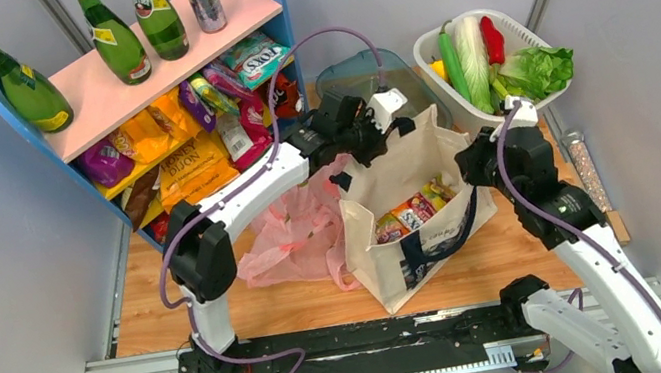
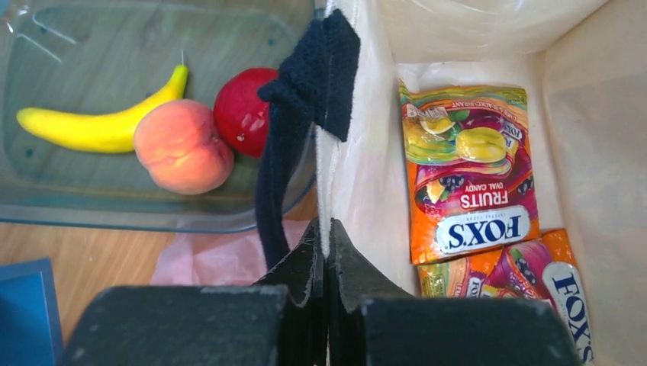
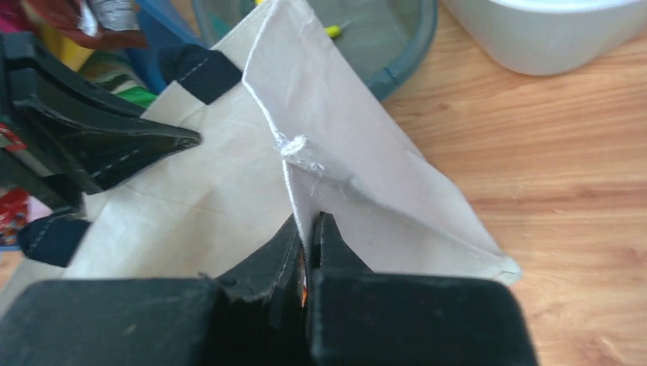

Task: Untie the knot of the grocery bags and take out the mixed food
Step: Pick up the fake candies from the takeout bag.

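The cream canvas tote point(image 1: 409, 196) stands open mid-table with orange Fox's candy packets point(image 2: 467, 177) inside. My left gripper point(image 1: 398, 129) is shut on the tote's back rim point(image 2: 326, 191), beside its navy handle point(image 2: 305, 114). My right gripper point(image 1: 467, 164) is shut on the right rim point(image 3: 305, 191). The pink plastic bag point(image 1: 299, 232) lies slack to the tote's left; I cannot make out its knot. A banana point(image 2: 99, 126), a peach point(image 2: 183, 146) and a red fruit point(image 2: 244, 108) lie in the clear tray point(image 2: 152, 207).
A white basket point(image 1: 523, 30) at the back right holds a cucumber point(image 1: 453, 65), pale cabbage point(image 1: 471, 51), red pepper point(image 1: 491, 38) and lettuce point(image 1: 538, 71). A blue and pink shelf point(image 1: 155, 69) with green bottles and snack packets stands at the back left.
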